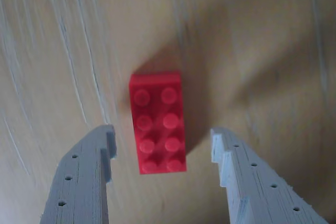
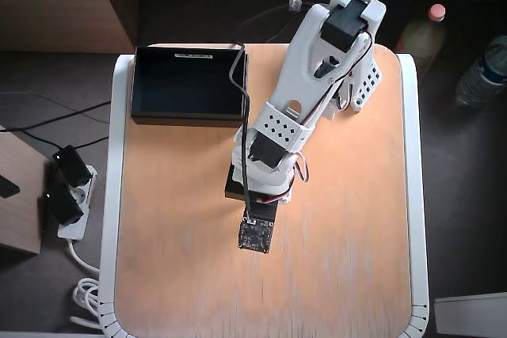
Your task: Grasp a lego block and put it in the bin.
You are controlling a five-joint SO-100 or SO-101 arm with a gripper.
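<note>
Lego block (image 1: 157,123) on the table, between the spread tool (image 1: 163,145) fingers.

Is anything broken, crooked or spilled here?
Nothing stands out. The small red studded plastic brick lies flat and whole between the open gripper fingers, and the shallow black rectangular bin sits squarely on the wooden table.

- Wrist view: soft, blurred throughout; lego block (image 1: 157,123) casts a dim shadow toward 1 o'clock.
- Overhead view: even daylight, sharp; faint glare on counter (image 2: 348,259) toward 6 o'clock.
</note>
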